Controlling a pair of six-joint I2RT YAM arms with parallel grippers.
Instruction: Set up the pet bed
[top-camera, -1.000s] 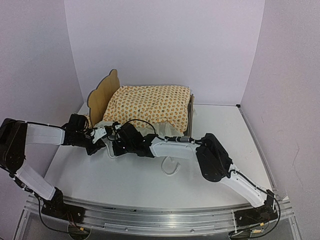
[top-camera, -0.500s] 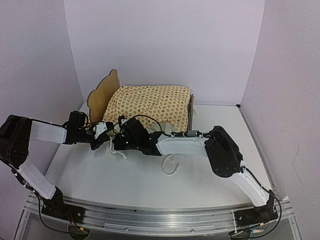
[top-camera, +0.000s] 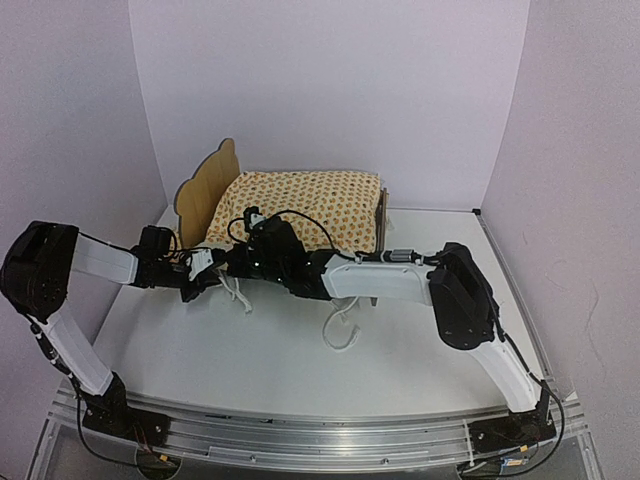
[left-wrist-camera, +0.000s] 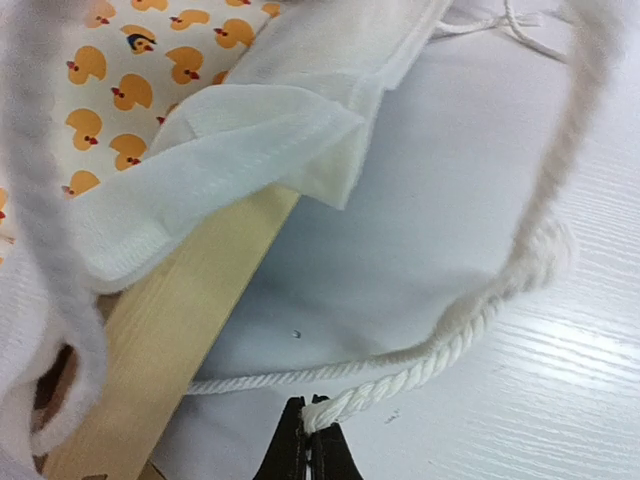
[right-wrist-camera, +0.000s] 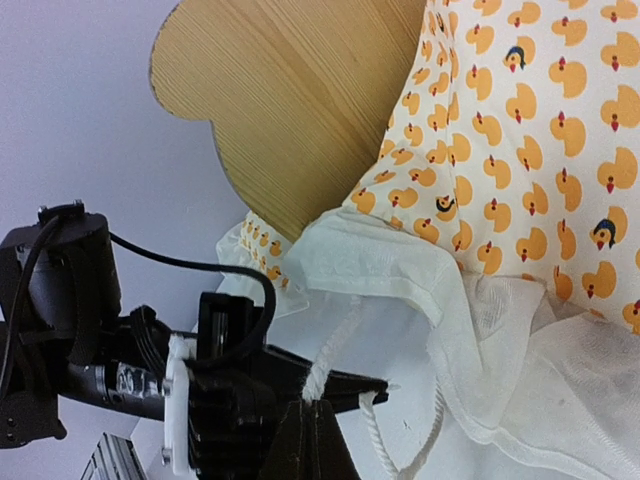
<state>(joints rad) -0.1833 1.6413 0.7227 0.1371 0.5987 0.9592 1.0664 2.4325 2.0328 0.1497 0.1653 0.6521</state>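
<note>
My left gripper (left-wrist-camera: 308, 452) and right gripper (right-wrist-camera: 315, 440) each pinch a white tie cord (left-wrist-camera: 420, 366) beside the pet bed (right-wrist-camera: 300, 110), probably to knot the cushion (right-wrist-camera: 520, 100) down.

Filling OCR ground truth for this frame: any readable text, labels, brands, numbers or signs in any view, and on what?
No readable text in any view.
On the cream cushion with orange print: only small duck pictures, no words.
On the scalloped headboard of the light plywood pet bed: bare wood, no mark.
The small yellowish tags at the arm bases: too small to read.
</note>
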